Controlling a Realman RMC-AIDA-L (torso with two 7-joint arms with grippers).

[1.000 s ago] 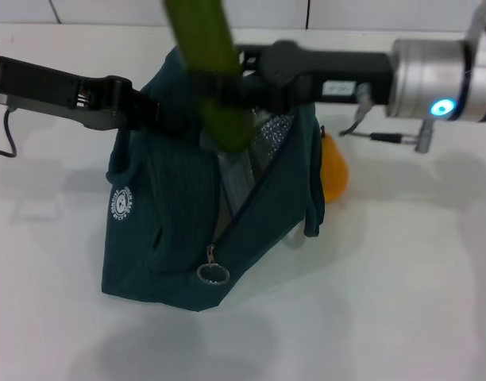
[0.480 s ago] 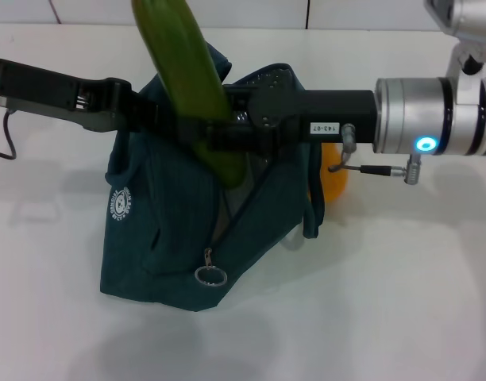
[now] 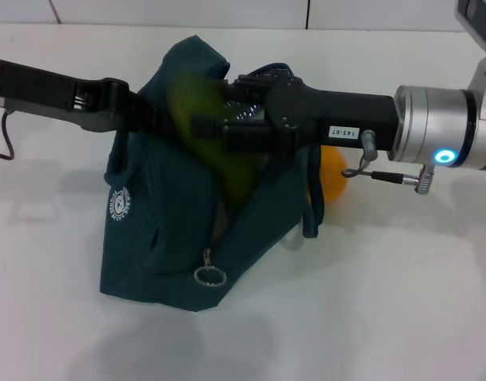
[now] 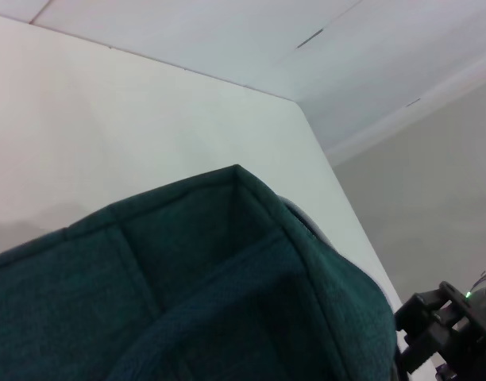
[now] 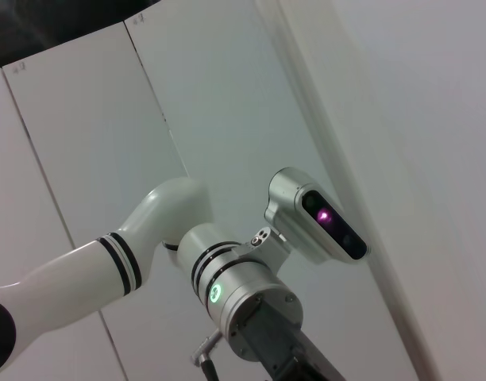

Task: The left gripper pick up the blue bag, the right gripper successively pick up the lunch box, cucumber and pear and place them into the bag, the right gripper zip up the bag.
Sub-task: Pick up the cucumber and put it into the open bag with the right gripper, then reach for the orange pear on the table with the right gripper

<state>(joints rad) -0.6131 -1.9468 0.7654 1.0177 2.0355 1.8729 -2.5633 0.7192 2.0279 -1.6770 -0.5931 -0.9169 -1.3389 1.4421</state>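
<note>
The blue bag (image 3: 171, 238) stands on the white table, its top corner held up by my left gripper (image 3: 136, 109), which is shut on the fabric. Its zipper is undone, with the ring pull (image 3: 212, 275) hanging low at the front. My right gripper (image 3: 215, 135) reaches across the bag's mouth. The cucumber (image 3: 207, 139) is a green blur slipping down between its fingers into the opening. The pear (image 3: 333, 173) lies on the table behind the bag's right side. The lunch box is hidden. The left wrist view shows the bag's teal fabric (image 4: 187, 278).
The right arm's black forearm (image 3: 338, 119) and silver wrist (image 3: 445, 139) span the area above the pear. The table (image 3: 402, 302) is bare white in front and to the right. The right wrist view faces the robot's left arm and a wall.
The cucumber stood high above the bag in the right gripper. It has now dropped lower and blurs into the bag's mouth, while the right gripper has lowered slightly over the opening.
</note>
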